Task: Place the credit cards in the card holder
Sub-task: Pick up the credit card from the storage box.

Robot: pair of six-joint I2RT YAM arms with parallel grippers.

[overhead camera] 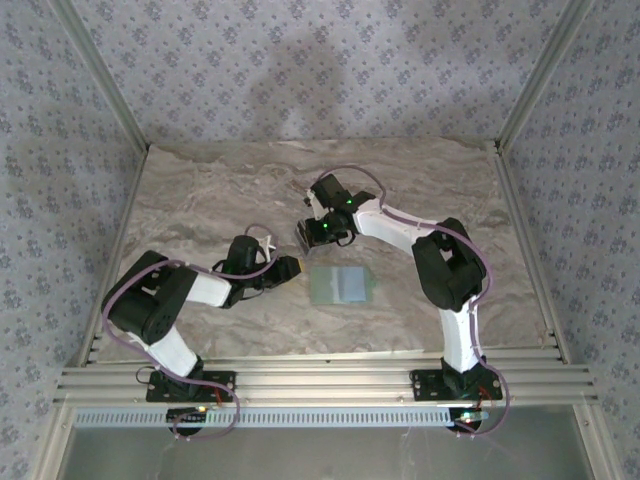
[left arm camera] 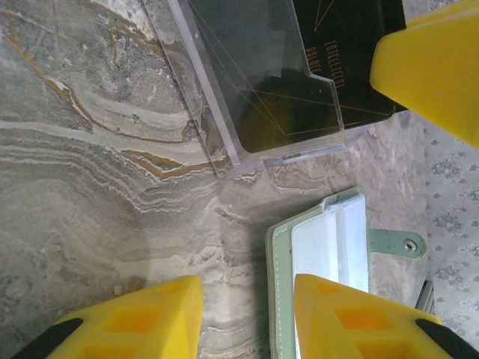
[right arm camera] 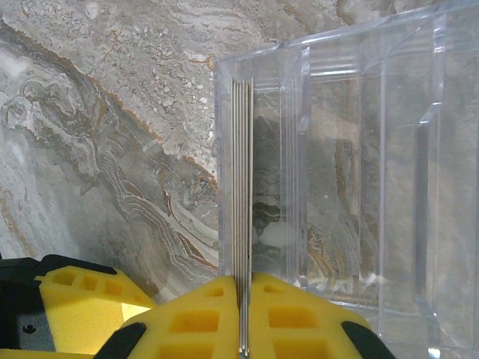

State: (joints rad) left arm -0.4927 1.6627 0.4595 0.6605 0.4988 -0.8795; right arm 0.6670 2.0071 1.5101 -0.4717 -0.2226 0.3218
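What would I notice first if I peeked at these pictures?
The bright yellow right gripper pinches a thin stack of cards edge-on, standing in a clear box. On the marbled table, a pale green holder lies open and flat in the middle. The left gripper stands open just to its left.

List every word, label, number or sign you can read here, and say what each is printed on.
Gold lettering on the dark card in the clear box: two lines, too blurred to read.
The credit cards pinched edge-on in the right gripper: no print shows.
The card holder: no writing.
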